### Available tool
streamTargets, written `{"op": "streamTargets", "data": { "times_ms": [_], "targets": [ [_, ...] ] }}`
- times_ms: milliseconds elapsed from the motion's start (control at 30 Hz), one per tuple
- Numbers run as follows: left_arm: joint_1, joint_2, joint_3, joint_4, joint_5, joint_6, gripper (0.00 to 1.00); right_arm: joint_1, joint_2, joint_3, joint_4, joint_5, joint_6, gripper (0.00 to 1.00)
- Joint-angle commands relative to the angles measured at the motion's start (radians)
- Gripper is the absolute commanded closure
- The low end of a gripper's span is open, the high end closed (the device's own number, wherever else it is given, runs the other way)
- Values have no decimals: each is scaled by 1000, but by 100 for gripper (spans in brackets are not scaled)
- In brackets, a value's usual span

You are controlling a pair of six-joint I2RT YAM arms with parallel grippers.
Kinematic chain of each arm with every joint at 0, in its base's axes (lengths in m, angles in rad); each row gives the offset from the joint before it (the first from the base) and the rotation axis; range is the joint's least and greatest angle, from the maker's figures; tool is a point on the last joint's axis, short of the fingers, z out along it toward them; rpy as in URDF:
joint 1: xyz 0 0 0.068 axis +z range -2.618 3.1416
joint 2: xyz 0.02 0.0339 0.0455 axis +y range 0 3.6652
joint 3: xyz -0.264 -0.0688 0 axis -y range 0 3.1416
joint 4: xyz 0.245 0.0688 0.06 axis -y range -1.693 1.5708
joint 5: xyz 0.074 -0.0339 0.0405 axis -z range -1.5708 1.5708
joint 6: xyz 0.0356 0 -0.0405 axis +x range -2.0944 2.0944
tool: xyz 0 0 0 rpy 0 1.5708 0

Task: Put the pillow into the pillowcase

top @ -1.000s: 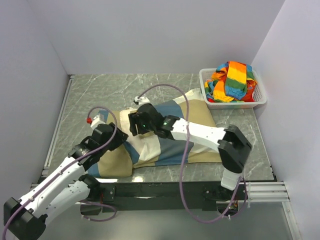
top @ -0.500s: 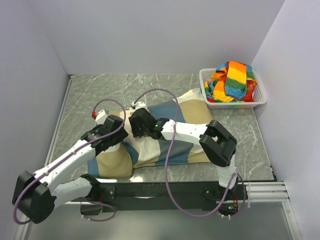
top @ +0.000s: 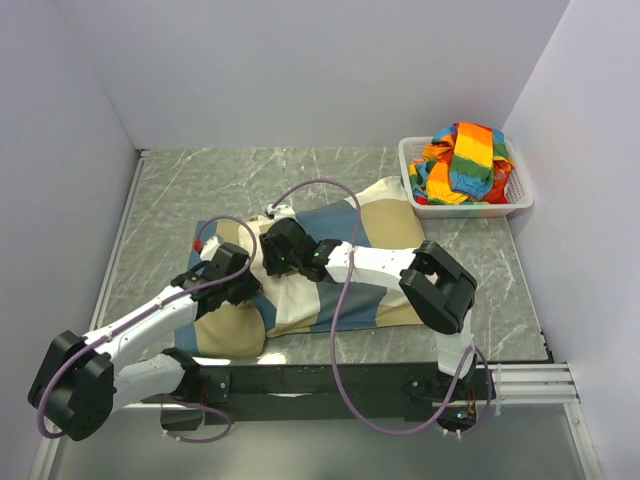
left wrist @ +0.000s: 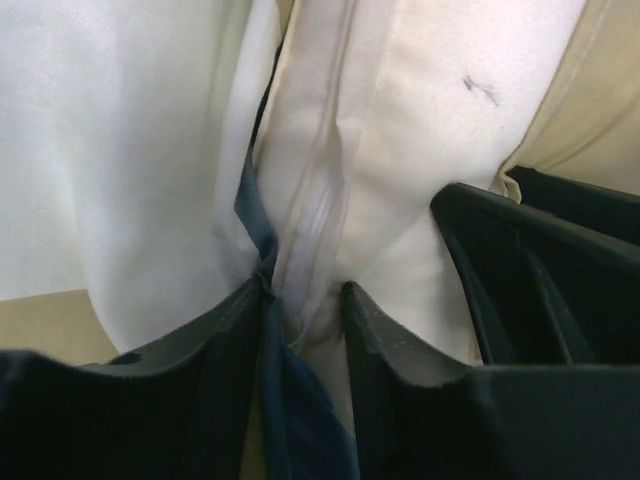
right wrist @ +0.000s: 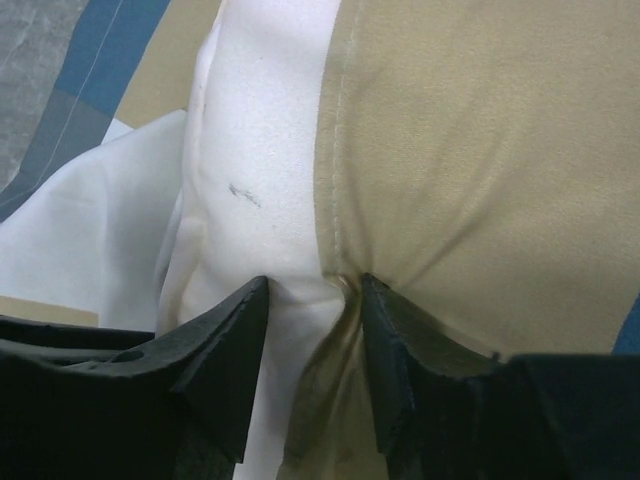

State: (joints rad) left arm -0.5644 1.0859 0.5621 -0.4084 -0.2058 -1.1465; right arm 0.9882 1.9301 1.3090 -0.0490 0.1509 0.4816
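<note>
The pillowcase (top: 395, 230), in blue, tan and off-white blocks, lies bulging across the middle of the table. Both grippers meet at its left part. My left gripper (top: 240, 272) (left wrist: 305, 290) is closing on a fold where a blue pillowcase edge (left wrist: 250, 215) meets the cream pillow (left wrist: 420, 120) with its stitched seam. My right gripper (top: 272, 252) (right wrist: 312, 280) is partly open around a pinch of the tan hemmed pillowcase edge (right wrist: 450, 170) bunched with the white pillow cloth (right wrist: 260, 150). Most of the pillow is hidden inside the case.
A white basket (top: 465, 208) holding rainbow-striped cloth (top: 465, 155) stands at the back right corner. White walls close the marble table (top: 170, 190) on the left, back and right. The right arm's cable (top: 345, 200) loops over the pillowcase.
My left gripper has come down onto the pillowcase's left part, close to the right gripper. Both pairs of jaws have narrowed onto the fabric. The right arm's elbow has folded in.
</note>
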Motion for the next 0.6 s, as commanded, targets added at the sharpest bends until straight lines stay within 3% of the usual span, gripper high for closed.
{"op": "streamTargets", "data": {
  "times_ms": [0,33,67,167,300,567],
  "targets": [
    [12,17,-18,-1,16,-35,66,7,-2,15,-103,-36,3,47],
    [20,29,-8,-9,-6,-30,71,12,-11,22,-109,-27,-6,43],
    [46,31,1,-4,-6,-21,84,18,-16,27,-120,2,-14,41],
    [96,26,4,17,8,-1,99,40,-16,79,-164,76,-44,28],
    [116,-23,-16,36,3,-10,99,40,62,214,-252,176,-75,16],
    [144,-130,-91,88,13,-91,99,50,334,528,-448,205,-129,2]
  ]
}}
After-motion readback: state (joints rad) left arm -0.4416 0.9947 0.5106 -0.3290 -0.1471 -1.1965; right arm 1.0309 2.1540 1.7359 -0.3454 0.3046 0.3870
